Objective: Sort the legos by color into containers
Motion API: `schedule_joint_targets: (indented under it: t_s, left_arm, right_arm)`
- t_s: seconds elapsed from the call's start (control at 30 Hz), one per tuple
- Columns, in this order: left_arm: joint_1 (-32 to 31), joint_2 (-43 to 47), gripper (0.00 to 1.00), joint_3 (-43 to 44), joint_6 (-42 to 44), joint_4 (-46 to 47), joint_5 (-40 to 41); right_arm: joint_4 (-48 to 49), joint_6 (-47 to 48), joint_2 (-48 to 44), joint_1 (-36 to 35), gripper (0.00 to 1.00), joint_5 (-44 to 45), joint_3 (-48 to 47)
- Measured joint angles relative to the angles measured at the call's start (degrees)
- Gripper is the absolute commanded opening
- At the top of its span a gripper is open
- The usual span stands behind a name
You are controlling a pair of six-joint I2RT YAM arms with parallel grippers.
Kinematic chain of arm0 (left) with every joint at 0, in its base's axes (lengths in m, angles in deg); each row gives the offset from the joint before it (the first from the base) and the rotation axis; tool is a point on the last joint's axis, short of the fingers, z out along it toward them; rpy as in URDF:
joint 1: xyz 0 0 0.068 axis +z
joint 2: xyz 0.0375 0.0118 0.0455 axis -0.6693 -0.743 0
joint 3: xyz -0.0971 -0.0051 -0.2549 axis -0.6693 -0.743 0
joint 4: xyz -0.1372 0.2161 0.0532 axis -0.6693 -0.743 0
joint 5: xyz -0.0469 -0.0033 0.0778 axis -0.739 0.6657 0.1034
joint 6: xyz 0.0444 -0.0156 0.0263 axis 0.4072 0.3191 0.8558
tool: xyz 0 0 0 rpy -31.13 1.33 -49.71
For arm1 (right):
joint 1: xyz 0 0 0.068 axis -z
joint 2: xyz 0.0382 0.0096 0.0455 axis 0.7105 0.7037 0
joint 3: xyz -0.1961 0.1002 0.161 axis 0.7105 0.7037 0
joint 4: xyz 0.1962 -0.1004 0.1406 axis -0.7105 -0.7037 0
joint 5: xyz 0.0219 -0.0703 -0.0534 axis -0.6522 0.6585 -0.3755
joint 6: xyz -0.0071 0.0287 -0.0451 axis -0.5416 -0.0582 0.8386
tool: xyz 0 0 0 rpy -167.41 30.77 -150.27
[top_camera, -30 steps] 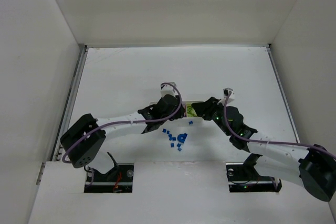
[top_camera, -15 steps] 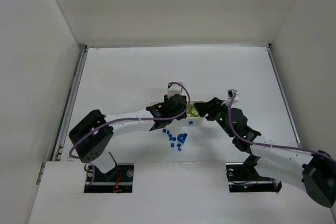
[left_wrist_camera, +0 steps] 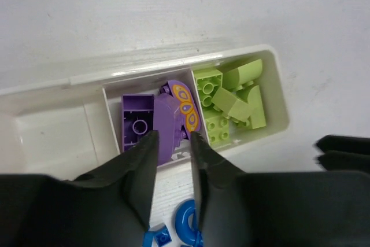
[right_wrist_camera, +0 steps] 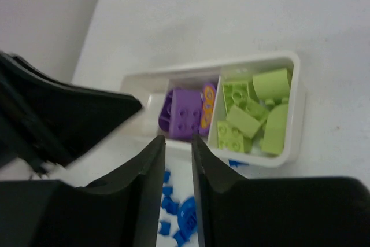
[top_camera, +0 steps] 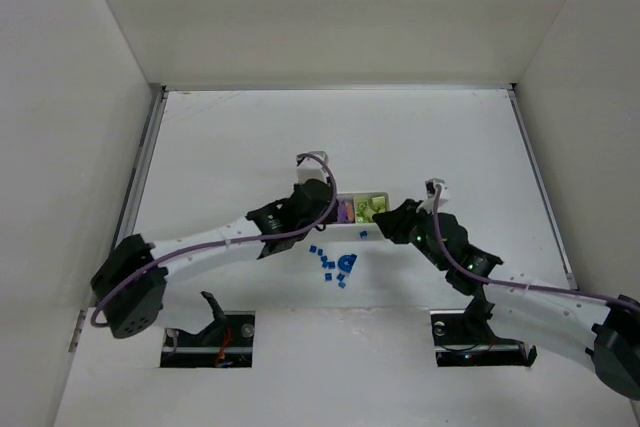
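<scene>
Plainly the blue bricks [top_camera: 328,261] are what is left to sort; they lie loose on the table [top_camera: 250,137] at the centre of the top view, just below the tray [left_wrist_camera: 281,93] and apart from it; a larger rounded blue piece [left_wrist_camera: 188,229] shows at the bottom edge of the left wrist view; in the tray, the middle box holds the purple-and-orange pieces [left_wrist_camera: 139,122], the box toward the right of the frame holds the yellow-green pieces [left_wrist_camera: 231,99], and the box at the left of the frame [left_wrist_camera: 52,137] has nothing in it; the left claw [left_wrist_camera: 172,137] hangs over the near rim of the middle box, its fingers drawn narrow with only a slit between them and nothing held; the right claw [right_wrist_camera: 178,140] is likewise narrow and empty, above the table just short of the tray; the bricks should be light, hard and stiff, unlikely to break, but smooth enough to squirt out of a pinch; the tiny ones look best taken across two flat opposite sides, low down, starting with one at the edge of the cluster; the rounded piece would probably sit firmer gripped across its flat faces than on the curve
</scene>
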Motion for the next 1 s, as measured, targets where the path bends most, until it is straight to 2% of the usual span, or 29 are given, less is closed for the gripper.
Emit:
schedule_joint_targets:
  t_s: [0.07, 0.13, 0.23, 0.27, 0.43, 0.5, 0.7, 0.83, 1.0]
  left_arm:
    - [0.2, 5.1, 0.17, -2.0, -0.6, -0.1, -0.2]
    - [0.3, 10.2, 0.15, -4.2, -1.4, -0.4, -0.3]
    - [-0.4, 15.3, 0.15, -7.3, -3.0, -0.9, -0.1]
    - [-1.0, 16.5, 0.15, -8.7, -3.6, -1.2, 0.1]
    - [-4.1, 20.7, 0.19, -16.4, -6.9, -3.8, 1.6]
    - [-5.0, 22.4, 0.20, -19.1, -8.1, -4.9, 2.2]
    - [-5.7, 26.6, 0.22, -23.0, -10.1, -5.4, 3.5]
    - [-6.3, 26.9, 0.25, -24.0, -10.4, -4.2, 3.9]
    - [-8.4, 26.2, 0.28, -25.1, -10.4, -1.9, 4.1]
  right_arm:
    - [-4.3, 0.2, 0.1, -2.8, 0.29, 0.3, -0.8]
    - [-9.3, 0.4, 1.2, -6.5, 0.35, 1.0, -2.3]
    - [-15.1, 0.3, 5.0, -11.8, 0.62, 2.5, -5.4]
    - [-16.7, 0.3, 6.6, -13.4, 0.66, 3.1, -6.5]
    - [-22.1, 0.2, 16.3, -18.5, 0.75, 4.9, -11.8]
    - [-23.4, 0.1, 19.8, -19.5, 0.75, 5.5, -13.4]
    - [-26.1, -1.4, 25.4, -20.2, 0.63, 7.1, -16.1]
    - [-27.1, -2.0, 28.7, -20.2, 0.60, 7.2, -18.0]
    - [-27.6, -2.4, 32.5, -20.2, 0.49, 7.3, -19.7]
